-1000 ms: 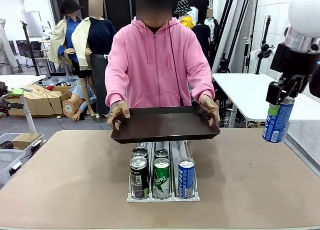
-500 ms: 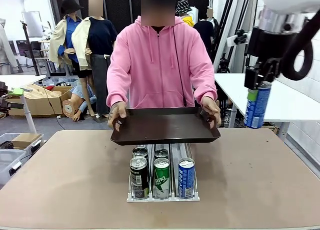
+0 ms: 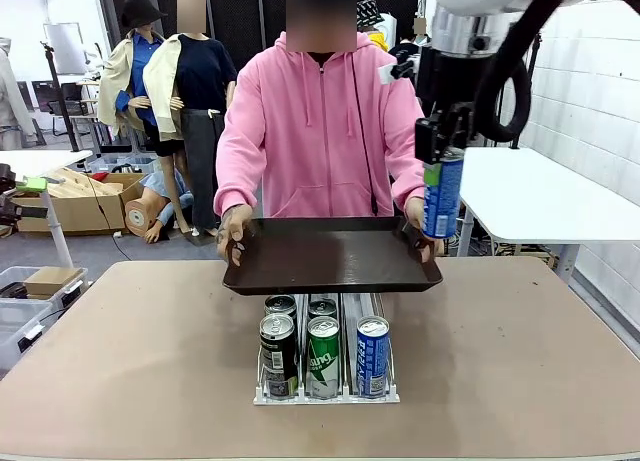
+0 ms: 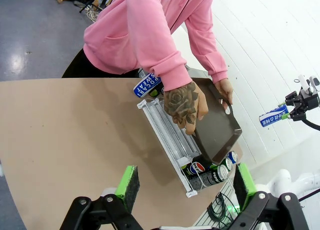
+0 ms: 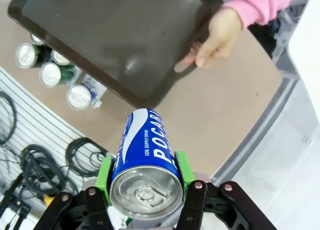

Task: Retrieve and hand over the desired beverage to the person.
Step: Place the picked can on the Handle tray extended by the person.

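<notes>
Since a second ago the right arm has swung in from the table's right edge toward the middle, and higher. The tall blue-and-white aluminium drink can (image 3: 442,196) now hangs upright close by the right end of the dark brown rectangular plastic tray (image 3: 330,253), not touching it.

The person (image 3: 320,131) in the pink hooded sweatshirt stands at the far side. Both hands hold the tray level above the white railed can rack (image 3: 325,396).

The can has a blue body, a white wave band, white "POCARI" lettering and a silver top with a pull tab.

The right wrist view gives the lettering and the lid. It also looks down on the tray, with a hand (image 5: 215,33) on its rim and the rack's can tops beside it. The left wrist view shows one more blue-and-white can at the rack's far end, which the tray hides from the front.

The right gripper (image 5: 144,170) has its green pads pressed to either side of the can near the top, pinching it. The left gripper (image 4: 186,182) has its jaws spread wide with nothing between them, above the tan table (image 4: 60,130).
</notes>
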`<control>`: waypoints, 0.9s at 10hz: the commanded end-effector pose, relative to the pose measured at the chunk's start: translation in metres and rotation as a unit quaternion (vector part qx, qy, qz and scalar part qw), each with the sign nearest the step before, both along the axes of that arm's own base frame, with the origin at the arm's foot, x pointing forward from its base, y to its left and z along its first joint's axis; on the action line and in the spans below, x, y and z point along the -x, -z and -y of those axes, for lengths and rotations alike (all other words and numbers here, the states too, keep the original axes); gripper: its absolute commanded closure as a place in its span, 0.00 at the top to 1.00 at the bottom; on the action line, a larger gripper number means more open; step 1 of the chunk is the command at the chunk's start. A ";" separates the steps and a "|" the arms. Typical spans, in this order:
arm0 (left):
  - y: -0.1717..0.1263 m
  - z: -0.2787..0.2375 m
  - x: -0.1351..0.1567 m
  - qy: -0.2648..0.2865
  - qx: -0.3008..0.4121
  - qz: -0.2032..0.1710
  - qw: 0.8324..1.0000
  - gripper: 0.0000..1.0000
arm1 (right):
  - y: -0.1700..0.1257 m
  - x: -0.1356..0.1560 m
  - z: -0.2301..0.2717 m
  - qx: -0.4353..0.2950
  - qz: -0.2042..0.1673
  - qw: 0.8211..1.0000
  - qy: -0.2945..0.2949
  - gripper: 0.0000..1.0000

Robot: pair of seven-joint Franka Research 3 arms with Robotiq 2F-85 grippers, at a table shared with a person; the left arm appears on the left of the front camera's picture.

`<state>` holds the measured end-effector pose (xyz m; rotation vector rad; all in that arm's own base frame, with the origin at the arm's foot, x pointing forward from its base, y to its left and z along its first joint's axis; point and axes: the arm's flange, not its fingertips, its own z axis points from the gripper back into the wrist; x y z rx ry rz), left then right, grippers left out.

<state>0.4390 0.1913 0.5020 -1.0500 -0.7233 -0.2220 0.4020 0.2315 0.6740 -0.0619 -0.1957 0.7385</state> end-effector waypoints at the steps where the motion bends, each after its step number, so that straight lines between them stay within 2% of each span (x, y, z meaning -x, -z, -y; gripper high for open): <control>1: -0.002 -0.001 0.001 -0.002 0.005 -0.001 1.000 1.00 | -0.012 -0.016 -0.020 -0.008 -0.002 1.000 -0.009 0.16; 4: -0.002 -0.001 0.001 -0.002 0.005 -0.001 1.000 1.00 | 0.005 -0.047 -0.051 -0.034 0.022 0.999 -0.023 0.16; 9: -0.002 -0.001 0.001 -0.002 0.005 -0.001 1.000 1.00 | 0.034 -0.098 -0.079 -0.032 -0.007 0.998 -0.061 0.16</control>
